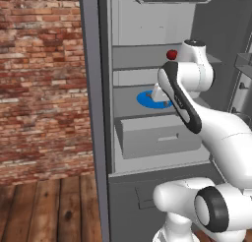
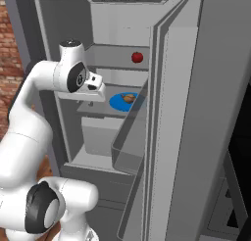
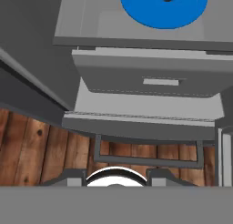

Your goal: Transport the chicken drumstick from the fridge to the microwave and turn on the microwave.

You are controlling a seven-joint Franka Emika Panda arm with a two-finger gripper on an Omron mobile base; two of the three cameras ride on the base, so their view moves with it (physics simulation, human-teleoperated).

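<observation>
Drumstick pickup not started, judging by the layout: arm is at the fridge (image 2: pixel 215 112) mouth, hand pitched down, camera looking along the fridge front to the wood floor (image 3: pixel 41 145). Gripper (image 2: pixel 89 104) sits in front of the shelf edge, apart from everything; whether the fingers are spread or pressed together I cannot tell, nothing visibly between them. Nearest edge under the hand: the fridge's bottom sill, then the box drawer (image 3: pixel 150 79) with its flat pull, closed, face slightly proud of the shelf lip above. Next back: middle shelf carrying the blue plate (image 3: pixel 141 11), and the chicken drumstick (image 2: pixel 129 98) lies on the plate roughly at its centre, so the plate rim keeps it from rolling and a grasp from above or the front looks feasible. Upper shelf behind and above holds a red fruit (image 2: pixel 137 57), well apart from the plate, not in the way. Clearance: the gap between middle and upper shelf is the limiting slot; hand likely has to level out and go in roughly horizontal, wrist staying under the upper shelf edge. Open door (image 2: pixel 162 137) with its clear bin (image 2: pixel 128 152) stands close on the robot's right; left fridge wall near the elbow. Retreat path is straight back out, my guess, before swinging toward the microwave.
</observation>
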